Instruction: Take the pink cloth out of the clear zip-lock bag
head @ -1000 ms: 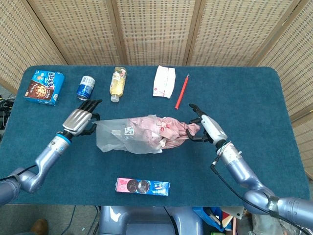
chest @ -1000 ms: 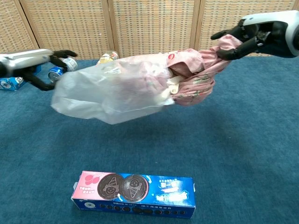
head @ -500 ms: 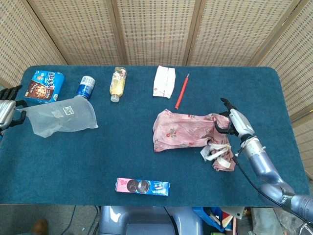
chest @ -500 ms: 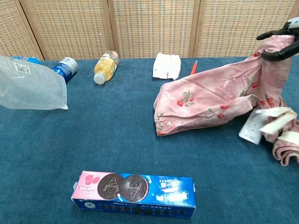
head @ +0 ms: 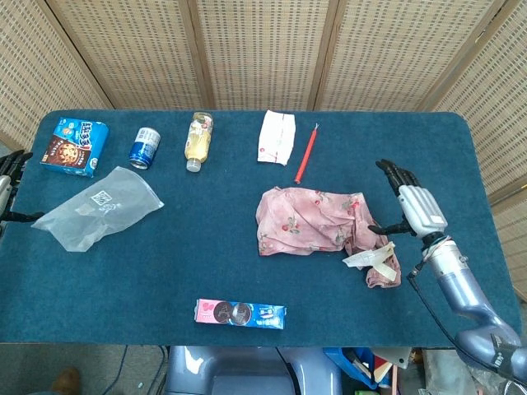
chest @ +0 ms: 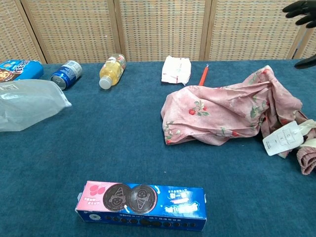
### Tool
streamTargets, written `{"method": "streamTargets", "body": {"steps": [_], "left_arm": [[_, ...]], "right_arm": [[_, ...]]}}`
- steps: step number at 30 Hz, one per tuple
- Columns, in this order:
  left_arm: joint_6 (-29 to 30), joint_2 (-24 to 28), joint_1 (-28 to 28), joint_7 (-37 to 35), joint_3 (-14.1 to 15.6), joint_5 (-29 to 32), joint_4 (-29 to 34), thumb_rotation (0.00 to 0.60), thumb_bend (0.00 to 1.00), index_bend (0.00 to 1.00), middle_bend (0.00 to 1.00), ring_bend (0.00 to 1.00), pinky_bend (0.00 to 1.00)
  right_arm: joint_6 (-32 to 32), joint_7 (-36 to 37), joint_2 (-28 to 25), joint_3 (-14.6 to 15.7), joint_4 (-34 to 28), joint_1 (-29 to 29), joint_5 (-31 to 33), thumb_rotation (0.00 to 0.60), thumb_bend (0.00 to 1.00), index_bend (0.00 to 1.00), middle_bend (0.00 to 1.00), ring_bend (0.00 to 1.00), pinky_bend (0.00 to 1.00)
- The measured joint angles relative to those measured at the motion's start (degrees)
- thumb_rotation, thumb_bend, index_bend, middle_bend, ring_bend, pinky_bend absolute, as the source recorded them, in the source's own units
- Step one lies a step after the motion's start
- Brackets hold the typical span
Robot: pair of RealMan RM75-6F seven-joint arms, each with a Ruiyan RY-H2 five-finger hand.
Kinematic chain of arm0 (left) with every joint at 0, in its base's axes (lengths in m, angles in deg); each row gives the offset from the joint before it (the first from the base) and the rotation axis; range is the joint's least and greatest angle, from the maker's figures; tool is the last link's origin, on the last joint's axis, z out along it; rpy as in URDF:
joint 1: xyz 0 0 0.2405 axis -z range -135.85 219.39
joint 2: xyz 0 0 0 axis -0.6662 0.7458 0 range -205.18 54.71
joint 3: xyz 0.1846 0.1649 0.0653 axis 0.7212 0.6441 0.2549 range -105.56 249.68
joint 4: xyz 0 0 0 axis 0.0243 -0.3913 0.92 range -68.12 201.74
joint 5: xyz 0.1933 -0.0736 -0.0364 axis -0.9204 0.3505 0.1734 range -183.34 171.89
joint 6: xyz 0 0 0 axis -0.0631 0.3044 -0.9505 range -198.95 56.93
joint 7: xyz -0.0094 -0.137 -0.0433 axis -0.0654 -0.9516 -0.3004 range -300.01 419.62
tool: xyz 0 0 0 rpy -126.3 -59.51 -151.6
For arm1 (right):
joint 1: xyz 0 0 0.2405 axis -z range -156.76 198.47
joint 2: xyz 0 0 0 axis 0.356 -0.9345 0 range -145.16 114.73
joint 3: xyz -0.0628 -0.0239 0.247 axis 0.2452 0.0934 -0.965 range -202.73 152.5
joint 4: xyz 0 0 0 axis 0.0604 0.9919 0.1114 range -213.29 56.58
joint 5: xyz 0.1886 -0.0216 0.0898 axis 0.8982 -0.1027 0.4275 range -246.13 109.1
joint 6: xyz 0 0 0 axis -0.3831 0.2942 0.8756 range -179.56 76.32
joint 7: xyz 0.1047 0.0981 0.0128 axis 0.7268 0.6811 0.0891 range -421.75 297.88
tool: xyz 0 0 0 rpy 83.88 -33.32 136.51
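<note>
The pink floral cloth (head: 317, 222) (chest: 229, 111) lies crumpled on the blue table, right of centre and wholly outside the bag, with a white tag (head: 365, 258) (chest: 282, 139) at its right end. My right hand (head: 414, 206) hovers just right of the cloth with its fingers spread, holding nothing; only its dark fingertips (chest: 301, 9) show in the chest view. The clear zip-lock bag (head: 95, 206) (chest: 27, 102) lies flat and empty at the table's left side. A sliver of my left hand (head: 8, 185) shows at the left edge, fingers and thumb wide apart beside the bag's corner.
Along the back stand a blue cookie box (head: 76, 146), a blue can (head: 146, 146), a lying drink bottle (head: 198, 140), a white packet (head: 277, 137) and a red pen (head: 306, 154). A long biscuit box (head: 240, 313) lies near the front edge.
The right hand has let go of the cloth and lifted away open; the cloth has settled onto the table. The left hand has released the bag, which now lies flat.
</note>
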State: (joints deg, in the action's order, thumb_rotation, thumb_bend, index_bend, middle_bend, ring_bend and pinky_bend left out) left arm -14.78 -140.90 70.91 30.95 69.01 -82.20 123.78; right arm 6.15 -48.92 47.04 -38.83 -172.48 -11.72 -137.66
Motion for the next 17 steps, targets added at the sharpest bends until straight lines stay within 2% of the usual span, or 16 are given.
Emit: {"method": "streamTargets", "body": {"steps": [4,9,12,17], "left_arm": [[7.3,2.6,-4.0,1.3,-0.4,0.2,5.3,0.6,0.09,0.0,0.0,0.0,0.0],[18.8,4.3,-10.6,9.5,-0.5,0.8,14.2,0.6,0.09,0.0,0.0,0.0,0.0],[22.6,5.0,-13.9,12.9,0.1,0.8,20.0,0.6,0.09,0.0,0.0,0.0,0.0],[28.0,5.6,-18.5,20.7,1.8,-1.0,27.2,0.6,0.09,0.0,0.0,0.0,0.0]], "right_arm": [[9.2,-2.5,-0.4,2.8,2.2,4.5,-7.0,0.6,0.0,0.0,0.0,0.0,0.0],[22.2,-5.4,0.5,6.8,6.5,12.1,-14.3,0.6,0.0,0.0,0.0,0.0,0.0],[28.2,-8.2,1.5,9.1,7.8,16.9,-17.0,0.6,0.0,0.0,0.0,0.0,0.0],[34.5,-12.4,2.4,12.1,6.6,22.3,-20.7,0.6,0.0,0.0,0.0,0.0,0.0]]}}
